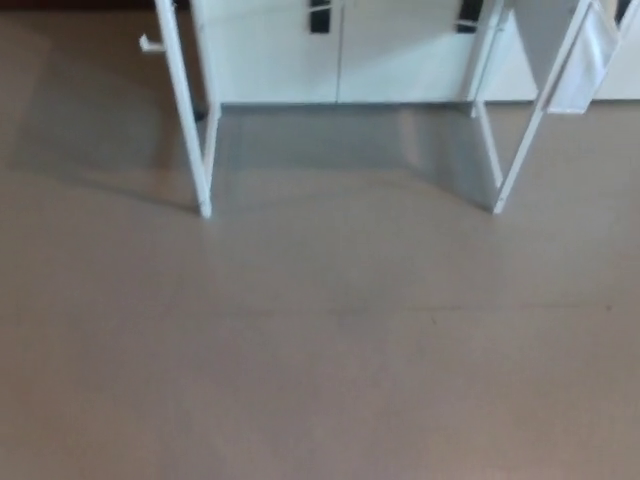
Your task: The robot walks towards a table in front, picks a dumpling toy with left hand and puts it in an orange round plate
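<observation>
Neither the dumpling toy nor the orange round plate shows in the head view. Only the white legs of the table appear: a left leg (188, 120) and a right leg (530, 125), standing on the grey-brown floor at the top of the picture. The tabletop is cut off by the upper edge. No part of either hand or arm is visible.
White cabinet doors (340, 50) with dark handles stand behind the table legs. A white cloth or sheet (580, 65) hangs near the right leg. Grey-brown floor (320, 350) fills the lower part of the picture.
</observation>
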Robot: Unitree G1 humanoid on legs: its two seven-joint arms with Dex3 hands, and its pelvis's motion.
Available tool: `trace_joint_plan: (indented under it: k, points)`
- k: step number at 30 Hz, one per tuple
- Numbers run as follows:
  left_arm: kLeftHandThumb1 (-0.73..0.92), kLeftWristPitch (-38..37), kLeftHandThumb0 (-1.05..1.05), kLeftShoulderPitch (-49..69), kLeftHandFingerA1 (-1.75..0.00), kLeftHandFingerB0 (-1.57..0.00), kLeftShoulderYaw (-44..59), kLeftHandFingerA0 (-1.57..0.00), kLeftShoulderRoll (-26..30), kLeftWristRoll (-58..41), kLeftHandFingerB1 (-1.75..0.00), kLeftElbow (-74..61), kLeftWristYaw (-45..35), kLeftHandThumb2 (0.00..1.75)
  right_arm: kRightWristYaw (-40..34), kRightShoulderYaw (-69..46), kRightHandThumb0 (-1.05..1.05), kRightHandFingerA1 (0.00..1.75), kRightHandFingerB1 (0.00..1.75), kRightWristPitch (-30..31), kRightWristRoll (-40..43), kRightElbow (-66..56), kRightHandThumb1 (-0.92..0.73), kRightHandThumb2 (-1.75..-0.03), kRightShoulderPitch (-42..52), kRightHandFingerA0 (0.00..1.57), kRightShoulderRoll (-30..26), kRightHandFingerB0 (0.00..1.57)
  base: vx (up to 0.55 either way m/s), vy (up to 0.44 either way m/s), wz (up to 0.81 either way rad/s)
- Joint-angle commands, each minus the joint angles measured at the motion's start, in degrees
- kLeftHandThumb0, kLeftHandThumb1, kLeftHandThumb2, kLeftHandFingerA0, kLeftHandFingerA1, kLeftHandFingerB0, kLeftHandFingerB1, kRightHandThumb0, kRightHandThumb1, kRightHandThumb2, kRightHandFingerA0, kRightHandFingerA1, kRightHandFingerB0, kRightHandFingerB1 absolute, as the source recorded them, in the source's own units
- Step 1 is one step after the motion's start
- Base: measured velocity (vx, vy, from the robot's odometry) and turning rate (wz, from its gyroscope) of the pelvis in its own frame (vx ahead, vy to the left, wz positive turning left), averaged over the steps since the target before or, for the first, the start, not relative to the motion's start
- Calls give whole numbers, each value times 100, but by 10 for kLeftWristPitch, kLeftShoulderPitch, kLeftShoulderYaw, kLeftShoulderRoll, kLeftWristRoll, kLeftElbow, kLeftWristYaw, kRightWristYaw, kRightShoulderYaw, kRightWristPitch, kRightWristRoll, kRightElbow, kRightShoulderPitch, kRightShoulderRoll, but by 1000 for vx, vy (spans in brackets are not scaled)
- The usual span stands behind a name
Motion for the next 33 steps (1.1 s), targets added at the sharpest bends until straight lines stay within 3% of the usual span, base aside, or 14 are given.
trace_joint_plan:
  k: [1, 12, 13, 19, 20, 24, 25, 31, 32, 33]
  points:
    - [60, 0, -34, 3, -66, -34, 5, -75, 2, -3, -32, 2, -11, 58, 3, -3, -39, 45, 31, 9, -1, 4, -71, -62, 0, 69, -7, 32, 379, 65, 2]
    - [59, -8, -34, 10, -51, -34, 8, -64, 2, -2, -32, 3, -22, 58, 5, 1, -39, 45, 32, 11, -3, 4, -71, -62, 1, 70, -7, 33, 476, -51, 19]
    - [59, -9, -32, 11, -55, -34, 11, -63, 2, -5, -32, 3, -27, 58, 6, -1, -47, 57, 44, 11, -1, 3, -61, -83, 1, 63, -6, 31, 548, -96, 6]
    - [58, -15, -34, 15, -57, -33, 13, -64, 2, -3, -32, 1, -32, 58, 10, -2, -45, 56, 44, 13, -2, 2, -60, -83, 1, 60, -7, 31, 408, 5, -9]
    - [58, -14, -34, 16, -59, -34, 9, -68, 3, 3, -32, 1, -27, 58, 12, -1, -37, 44, 32, 13, -2, 0, -72, -62, 2, 66, -7, 33, 465, 156, -31]
    - [58, -14, -33, 16, -65, -34, 10, -71, 3, 0, -32, 0, -29, 57, 12, -3, -37, 45, 32, 15, -1, -1, -72, -62, 3, 68, -7, 33, 540, 228, -28]
    - [59, -12, -33, 17, -56, -33, 11, -65, 2, -1, -32, 0, -29, 58, 10, -1, -46, 57, 44, 15, -3, 1, -61, -83, 2, 63, -7, 31, 514, 237, -46]
    - [58, -10, -35, 19, -59, -34, 13, -67, 1, -3, -33, 1, -31, 59, 11, -6, -45, 59, 45, 16, 1, 0, -61, -83, 3, 63, -5, 31, 352, 179, -1]
    - [59, -12, -34, 21, -57, -34, 12, -65, 1, -2, -32, 1, -29, 58, 11, -5, -36, 47, 31, 18, 0, 2, -72, -62, 3, 68, -5, 33, 278, 87, 9]
    - [59, -13, -34, 23, -57, -34, 11, -65, 1, -1, -32, 1, -28, 58, 11, -4, -36, 47, 31, 19, -1, 4, -72, -62, 2, 68, -4, 33, 260, 50, 7]
